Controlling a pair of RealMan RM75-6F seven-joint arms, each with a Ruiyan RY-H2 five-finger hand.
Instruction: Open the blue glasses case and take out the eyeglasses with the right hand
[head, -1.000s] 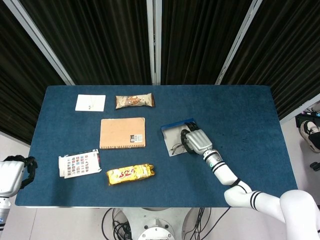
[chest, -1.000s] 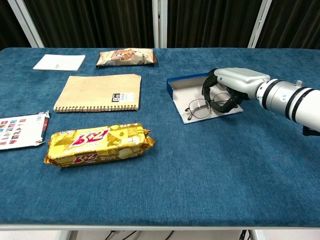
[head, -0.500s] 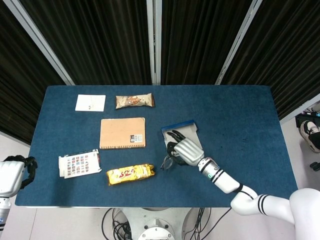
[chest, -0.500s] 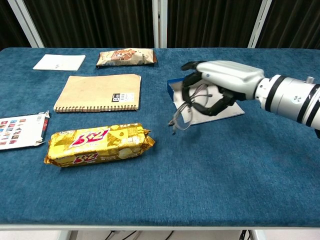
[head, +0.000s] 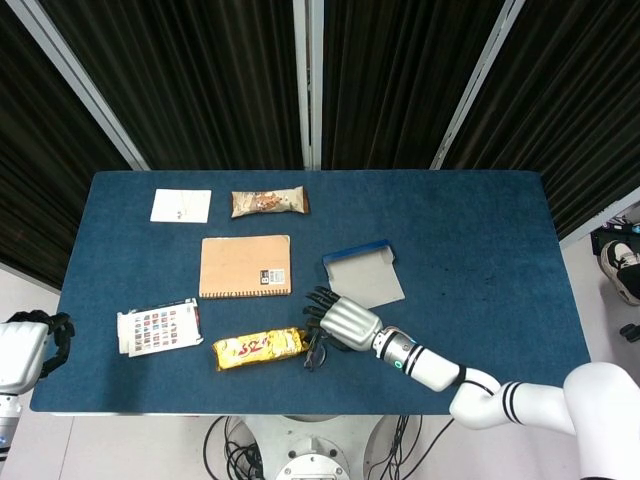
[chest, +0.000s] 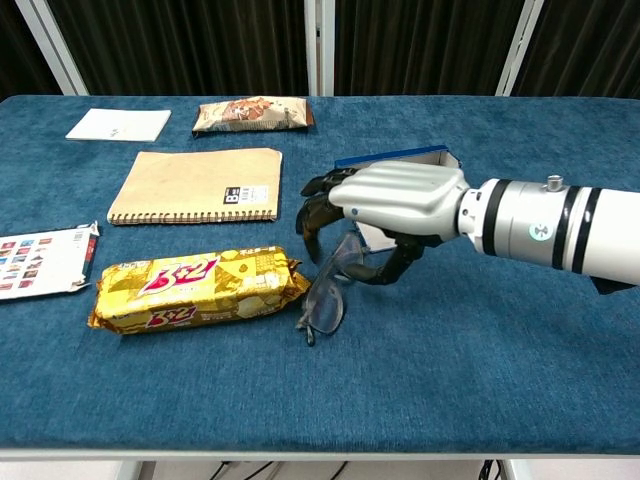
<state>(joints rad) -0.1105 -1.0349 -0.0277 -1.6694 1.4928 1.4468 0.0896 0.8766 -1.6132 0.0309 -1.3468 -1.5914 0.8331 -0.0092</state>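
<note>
The right hand (chest: 385, 215), silver-backed with dark fingers, was held above the blue cloth-covered table (head: 480, 250), its fingers spread open, letting go of a pair of thin wire-framed eyeglasses (chest: 327, 295). The eyeglasses were coming away from the fingers, tilted, with the lenses lowest and close to the cloth; whether they touched it could not be told. In the head view the same hand (head: 340, 322) lay between the open blue glasses case (head: 363, 276) and the yellow foil snack packet (head: 261, 348), with the eyeglasses (head: 316, 352) just beside the packet's right end. The case lay opened flat on the table, pale grey lining upward and blue rim at its far edge, nothing visible inside it; in the chest view most of it (chest: 400, 157) was hidden behind the hand.

The left hand (head: 58, 335) appeared only at the lower left edge of the head view, off the table; its dark fingers looked curled, but its state could not be told.

Other items on the table: a tan spiral-bound notebook (head: 245, 266) left of the case; a brown-and-white snack wrapper (head: 269, 202) beyond the notebook; a white card (head: 181, 205) at the far left; and a white sheet printed with small coloured squares (head: 157, 327) near the left front edge. The yellow packet (chest: 195, 288) lay in front of the notebook (chest: 198, 185).
</note>
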